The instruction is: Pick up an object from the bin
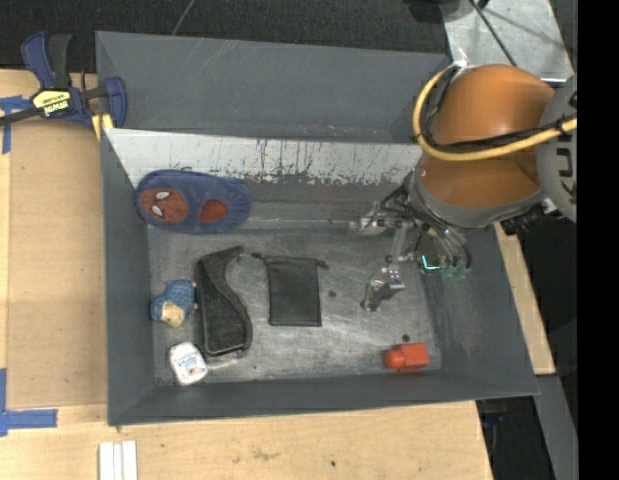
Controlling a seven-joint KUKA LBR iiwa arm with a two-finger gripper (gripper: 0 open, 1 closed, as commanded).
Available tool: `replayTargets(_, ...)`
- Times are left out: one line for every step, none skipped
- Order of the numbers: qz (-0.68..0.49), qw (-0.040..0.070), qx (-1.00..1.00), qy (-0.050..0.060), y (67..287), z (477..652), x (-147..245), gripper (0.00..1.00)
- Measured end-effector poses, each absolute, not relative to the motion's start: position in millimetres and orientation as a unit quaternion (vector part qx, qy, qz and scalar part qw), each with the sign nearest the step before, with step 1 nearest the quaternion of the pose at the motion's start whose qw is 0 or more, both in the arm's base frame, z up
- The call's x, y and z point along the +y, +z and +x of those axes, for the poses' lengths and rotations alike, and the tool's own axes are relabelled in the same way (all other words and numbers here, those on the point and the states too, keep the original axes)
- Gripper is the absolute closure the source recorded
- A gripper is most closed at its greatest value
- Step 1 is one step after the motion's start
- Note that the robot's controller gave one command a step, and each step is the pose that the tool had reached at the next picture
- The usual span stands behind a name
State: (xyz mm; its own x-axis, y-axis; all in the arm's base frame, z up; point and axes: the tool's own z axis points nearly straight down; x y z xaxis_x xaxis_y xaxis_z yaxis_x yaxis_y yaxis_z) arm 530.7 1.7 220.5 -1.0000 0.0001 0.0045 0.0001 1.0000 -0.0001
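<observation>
bin corner behind orange cover

We are noting: bin matt grey metal, floor scratched; slipper soft blue cloth; pouch matt black fabric; wrist cover glossy, smooth orange.

Plain black surface beyond.

Grey bin, dark streaks on far wall; blue slipper with red masks; black pouch; black sole. Red block; white tub, blue label; orange cover.
</observation>
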Motion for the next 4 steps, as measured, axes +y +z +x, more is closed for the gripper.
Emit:
replayTargets(0.135, 0.002, -0.991, -0.001, 115, 577.0, 60, 0.00)
replayTargets(0.229, -0.006, -0.973, 0.000, 78, 576.6, 57, 0.00)
replayTargets(0.229, -0.015, -0.973, 0.000, 82, 581.2, 60, 1.00)
replayTargets(0.255, -0.007, -0.967, 0.001, 253, 592.1, 50, 1.00)
